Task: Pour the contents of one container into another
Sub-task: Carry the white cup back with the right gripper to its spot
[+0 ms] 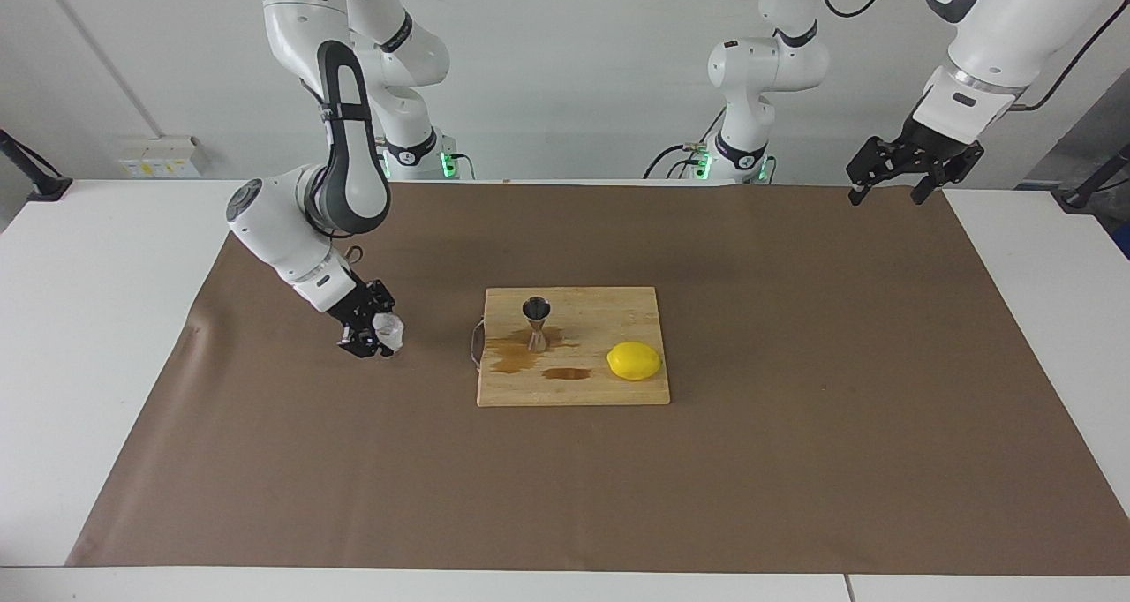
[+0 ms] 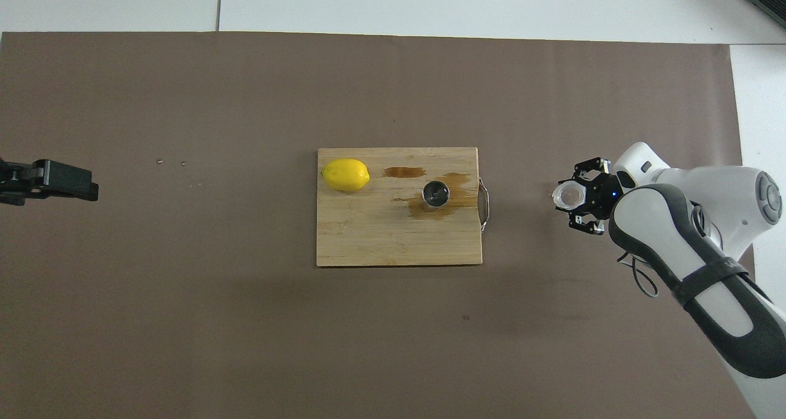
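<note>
The clear crinkled cup (image 1: 389, 329) is held low over the brown mat toward the right arm's end, apart from the board; it also shows in the overhead view (image 2: 567, 196). My right gripper (image 1: 374, 327) is low at the mat with its fingers on either side of the cup (image 2: 576, 196), closed on it. The steel jigger (image 1: 536, 321) stands upright on the wooden board (image 1: 618, 390), in a brown wet patch (image 2: 437, 209); it also shows in the overhead view (image 2: 435, 193). My left gripper (image 1: 887, 194) waits open and empty, raised over the mat's edge at the left arm's end (image 2: 86, 188).
A yellow lemon (image 1: 634, 360) lies on the board beside the jigger, toward the left arm's end. A second brown spill (image 2: 404, 172) is on the board between them. The board's metal handle (image 2: 484, 204) points toward the cup.
</note>
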